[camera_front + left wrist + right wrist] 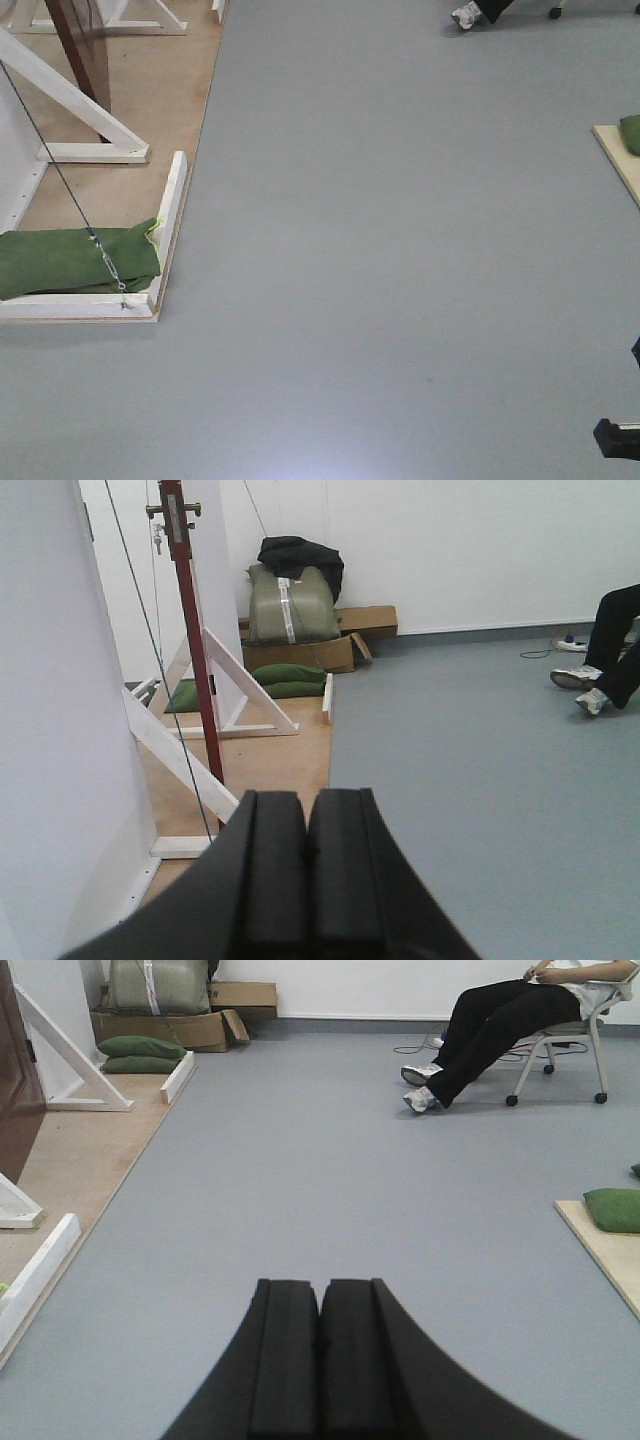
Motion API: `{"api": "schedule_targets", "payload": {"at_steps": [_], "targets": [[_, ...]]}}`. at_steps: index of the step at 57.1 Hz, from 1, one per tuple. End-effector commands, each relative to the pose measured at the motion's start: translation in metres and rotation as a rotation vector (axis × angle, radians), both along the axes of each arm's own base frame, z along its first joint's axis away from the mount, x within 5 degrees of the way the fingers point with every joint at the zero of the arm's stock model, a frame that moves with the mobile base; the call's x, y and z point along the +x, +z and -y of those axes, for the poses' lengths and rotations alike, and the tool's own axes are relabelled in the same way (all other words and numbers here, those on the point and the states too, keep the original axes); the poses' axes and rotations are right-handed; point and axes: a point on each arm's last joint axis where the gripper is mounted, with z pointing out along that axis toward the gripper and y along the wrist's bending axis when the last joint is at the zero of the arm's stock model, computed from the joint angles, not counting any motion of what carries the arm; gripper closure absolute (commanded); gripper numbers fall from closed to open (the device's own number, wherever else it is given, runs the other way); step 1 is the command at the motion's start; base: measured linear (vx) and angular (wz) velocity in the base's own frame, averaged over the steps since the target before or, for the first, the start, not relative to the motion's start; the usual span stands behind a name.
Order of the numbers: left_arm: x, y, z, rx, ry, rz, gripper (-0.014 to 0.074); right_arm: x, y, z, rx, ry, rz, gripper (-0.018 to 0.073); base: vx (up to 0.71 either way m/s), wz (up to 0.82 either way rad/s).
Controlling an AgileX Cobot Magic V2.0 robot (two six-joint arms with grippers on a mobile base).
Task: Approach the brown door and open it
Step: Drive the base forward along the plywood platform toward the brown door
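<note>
Floor: the grey floor (400, 250) is filling most of your front view.
Door: the brown door (82, 50) is standing at the upper left of your front view.
Braces: white braces (70, 100) are slanting beside it.
Left: your left gripper (307, 815) is pressing its fingers together, gripping nothing.
Right: your right gripper (320, 1300) is doing likewise, empty.

Both end effectors (307, 815) (320, 1300) are matte black, perhaps rubber-padded.

Grey floor (400, 260) in my feeds. On it at left lies a plywood board (150, 105), carrying white braces (95, 152) and a green sandbag (70, 262). At right a second board (600, 1245) carries a green bag (612, 1209).
</note>
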Motion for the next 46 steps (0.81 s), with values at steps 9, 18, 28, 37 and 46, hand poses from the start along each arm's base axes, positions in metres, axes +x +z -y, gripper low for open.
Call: {"api": "schedule_targets", "payload": {"at_steps": [9, 18, 28, 37, 46], "targets": [[-0.002, 0.0134, 0.0004, -0.002, -0.003, 0.107, 0.06, 0.0006, 0.0064, 0.0004, -0.012, -0.004, 0.092, 0.0559, 0.0, 0.0], [-0.002, 0.0134, 0.0004, -0.002, -0.003, 0.107, 0.06, 0.0006, 0.0064, 0.0004, -0.012, -0.004, 0.092, 0.0559, 0.0, 0.0], [-0.002, 0.0134, 0.0004, -0.002, -0.003, 0.107, 0.06, 0.0006, 0.0064, 0.0004, -0.012, -0.004, 0.092, 0.0559, 0.0, 0.0], [-0.002, 0.0134, 0.0004, -0.002, -0.003, 0.107, 0.06, 0.0006, 0.0064, 0.0004, -0.012, -0.004, 0.092, 0.0559, 0.0, 0.0], [-0.002, 0.0134, 0.0004, -0.002, -0.003, 0.107, 0.06, 0.0006, 0.0064, 0.0004, -0.012, -0.004, 0.092, 0.0559, 0.01, -0.01]]}}
